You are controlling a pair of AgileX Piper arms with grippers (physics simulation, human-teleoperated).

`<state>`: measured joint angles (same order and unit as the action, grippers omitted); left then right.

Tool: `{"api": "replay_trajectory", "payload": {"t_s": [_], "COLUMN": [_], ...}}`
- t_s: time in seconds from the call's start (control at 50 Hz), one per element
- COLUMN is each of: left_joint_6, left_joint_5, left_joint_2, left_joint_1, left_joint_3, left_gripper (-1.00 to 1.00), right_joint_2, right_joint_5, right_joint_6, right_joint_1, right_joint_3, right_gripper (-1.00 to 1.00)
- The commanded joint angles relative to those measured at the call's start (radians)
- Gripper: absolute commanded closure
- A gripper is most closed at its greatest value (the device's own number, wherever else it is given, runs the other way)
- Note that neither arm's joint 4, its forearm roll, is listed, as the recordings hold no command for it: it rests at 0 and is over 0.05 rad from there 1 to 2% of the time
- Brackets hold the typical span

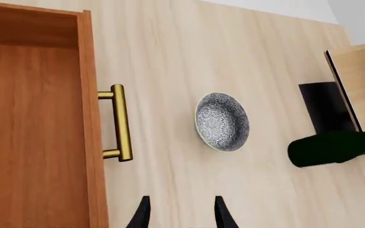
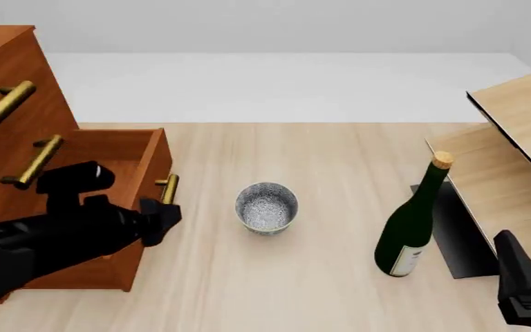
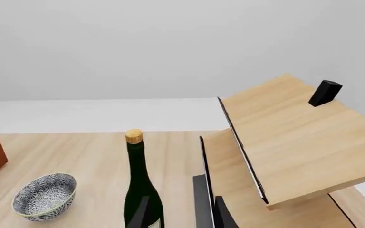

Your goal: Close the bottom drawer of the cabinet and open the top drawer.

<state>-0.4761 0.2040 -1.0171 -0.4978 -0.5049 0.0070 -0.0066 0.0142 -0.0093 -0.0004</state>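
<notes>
The reddish-brown cabinet (image 2: 7,76) stands at the table's left. Its top drawer (image 2: 3,107) sits flush, brass handle showing. The bottom drawer (image 2: 118,166) is pulled far out; its open inside (image 1: 30,128) and brass handle (image 1: 122,122) show in the left wrist view. My left gripper (image 2: 160,218) is open and empty, just on the near side of that handle (image 2: 166,189), with its fingertips (image 1: 143,213) apart. My right gripper (image 2: 513,252) is open and empty at the near right, by the shelf unit, far from the cabinet.
A blue-patterned bowl (image 2: 267,206) sits mid-table, right of the open drawer. A dark green wine bottle (image 2: 411,225) stands at the right. A pale wooden shelf unit (image 2: 514,131) fills the right side, with a small black block (image 3: 325,92) on top.
</notes>
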Motion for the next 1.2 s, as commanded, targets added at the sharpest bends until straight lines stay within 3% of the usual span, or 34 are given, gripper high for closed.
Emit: {"api": "replay_trajectory", "payload": {"t_s": [0.02, 0.18, 0.34, 0.48, 0.74, 0.94, 1.06, 1.2], "left_joint_6": [0.017, 0.007, 0.066, 0.021, 0.017, 0.069, 0.143, 0.155], "left_joint_5": [-0.028, -0.064, -0.045, -0.096, -0.141, -0.136, -0.115, -0.110], "left_joint_2": [-0.033, -0.054, -0.038, -0.071, -0.098, -0.092, -0.064, -0.044], "left_joint_1": [-0.006, -0.001, 0.055, 0.028, 0.033, 0.089, 0.163, 0.194], "left_joint_3": [0.040, 0.085, 0.089, 0.136, 0.174, 0.179, 0.179, 0.191], "left_gripper": [-1.00, -1.00, -1.00, -1.00, -1.00, -1.00, -1.00, -1.00], "right_joint_2": [0.005, 0.018, 0.024, 0.027, 0.025, 0.019, 0.020, 0.011], "right_joint_5": [-0.004, -0.016, -0.021, -0.023, -0.021, -0.015, -0.015, -0.007], "right_joint_6": [0.002, 0.004, 0.007, 0.009, 0.011, 0.010, 0.010, 0.009], "right_joint_1": [0.001, 0.002, 0.003, 0.002, 0.002, 0.003, 0.003, 0.005], "right_joint_3": [0.000, 0.000, 0.000, 0.000, 0.000, 0.000, 0.000, 0.000], "right_gripper": [-1.00, -1.00, -1.00, -1.00, -1.00, -1.00, -1.00, -1.00]}}
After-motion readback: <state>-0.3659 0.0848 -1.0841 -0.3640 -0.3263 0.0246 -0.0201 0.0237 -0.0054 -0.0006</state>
